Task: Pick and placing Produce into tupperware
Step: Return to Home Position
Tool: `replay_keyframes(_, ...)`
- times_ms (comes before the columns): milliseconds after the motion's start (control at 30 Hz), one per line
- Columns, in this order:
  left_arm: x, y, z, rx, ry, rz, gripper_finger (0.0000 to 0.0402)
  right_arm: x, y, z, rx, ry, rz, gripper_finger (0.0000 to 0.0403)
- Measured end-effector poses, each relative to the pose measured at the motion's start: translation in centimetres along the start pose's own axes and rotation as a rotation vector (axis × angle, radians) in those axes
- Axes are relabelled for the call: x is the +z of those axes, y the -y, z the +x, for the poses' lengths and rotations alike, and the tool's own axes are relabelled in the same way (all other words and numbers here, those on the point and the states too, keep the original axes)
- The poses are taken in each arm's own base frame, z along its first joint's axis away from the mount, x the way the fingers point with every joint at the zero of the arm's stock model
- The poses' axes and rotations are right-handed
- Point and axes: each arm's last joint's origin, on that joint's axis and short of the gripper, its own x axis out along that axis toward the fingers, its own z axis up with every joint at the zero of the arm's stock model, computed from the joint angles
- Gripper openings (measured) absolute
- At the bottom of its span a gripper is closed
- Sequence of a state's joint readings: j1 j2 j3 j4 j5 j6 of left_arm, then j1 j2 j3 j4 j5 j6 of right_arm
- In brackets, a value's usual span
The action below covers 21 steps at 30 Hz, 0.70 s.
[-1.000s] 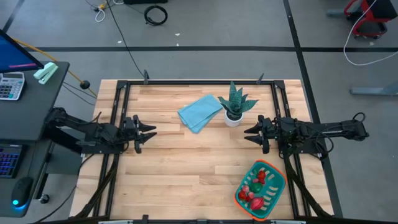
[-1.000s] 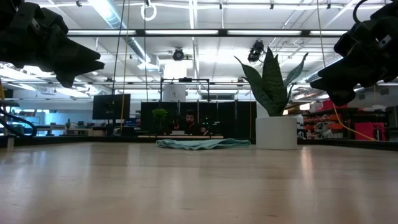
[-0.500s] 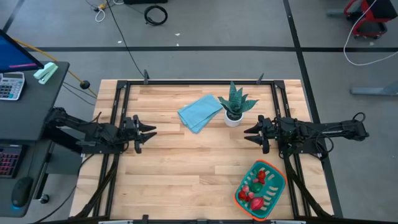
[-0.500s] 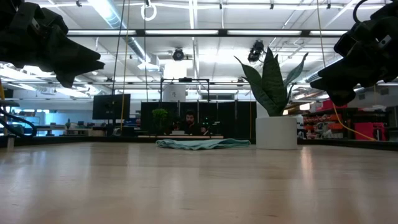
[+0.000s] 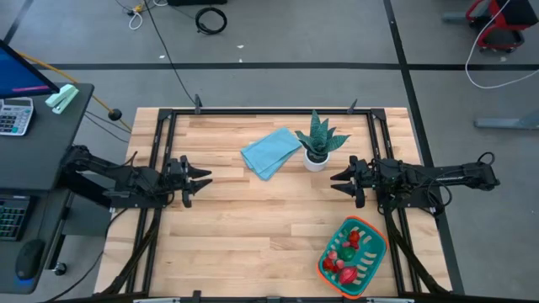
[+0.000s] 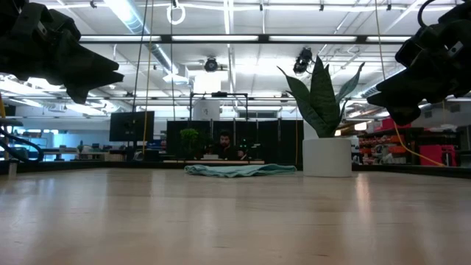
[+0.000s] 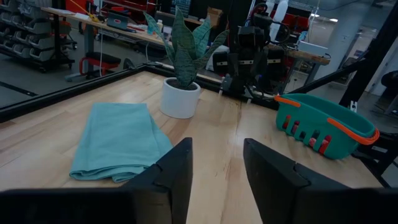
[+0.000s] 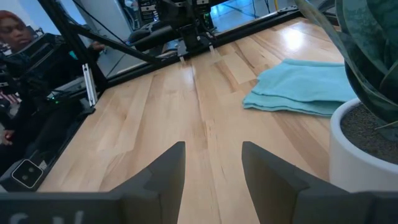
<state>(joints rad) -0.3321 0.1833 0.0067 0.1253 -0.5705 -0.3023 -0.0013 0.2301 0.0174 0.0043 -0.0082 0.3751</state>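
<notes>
your left hand (image 5: 200,179) hovers by the left edge of the light wooden counter (image 5: 253,220), its fingers (image 7: 177,177) parted and holding nothing. your right hand (image 5: 337,183) hovers by the right edge, facing it, fingers likewise parted and empty. the teal slotted plastic container with an orange rim (image 5: 381,244) sits at the near right corner, with the small red, pink and green toy produce (image 5: 344,252) inside it. a folded light blue cloth (image 5: 271,152) and a spiky green potted plant (image 5: 318,143) sit near the far edge.
</notes>
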Motion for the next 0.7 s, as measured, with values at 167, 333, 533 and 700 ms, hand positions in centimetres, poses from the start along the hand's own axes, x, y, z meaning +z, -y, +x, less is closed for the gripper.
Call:
replay_keyframes(167, 0.00, 0.00, 0.00, 0.000, 0.000, -0.001, 0.0142, 0.00, 0.00, 0.00, 0.000, 0.000, 0.000, 0.0167)
replay_keyframes(333, 0.00, 0.00, 0.00, 0.000, 0.000, -0.001, 0.0141, 0.00, 0.00, 0.00, 0.000, 0.000, 0.000, 0.0167)
replay_keyframes(533, 0.00, 0.00, 0.00, 0.000, 0.000, 0.000, 0.0150, 0.00, 0.00, 0.00, 0.000, 0.000, 0.000, 0.0167)
replay_keyframes(700, 0.01, 0.00, 0.00, 0.000, 0.001, -0.001, 0.0153, 0.00, 0.00, 0.00, 0.000, 0.000, 0.000, 0.0167)
